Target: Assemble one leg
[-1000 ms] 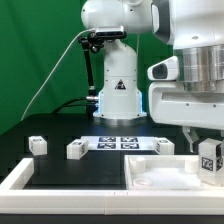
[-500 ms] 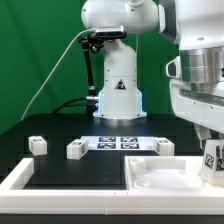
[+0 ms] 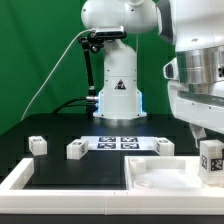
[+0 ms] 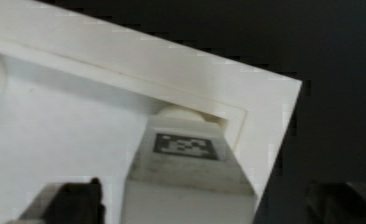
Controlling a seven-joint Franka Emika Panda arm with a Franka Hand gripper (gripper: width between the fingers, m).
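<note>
My gripper is opening around a leg, a small white post with a black-and-white tag on its face. The leg is upright over the near right corner of the large white tabletop at the exterior view's right. In the wrist view the leg stands between my two dark fingers, its far end at the inner corner of the tabletop's raised rim. Whether the leg touches the tabletop, I cannot tell. My gripper shows at that picture's edge.
Three more legs stand on the black table: one at the left, one left of middle, one by the tabletop's far edge. The marker board lies in front of the robot base. A white frame borders the table.
The gripper with the leg has moved a little toward the exterior view's right and slightly down over the tabletop corner. In the last half second it has hardly moved.
</note>
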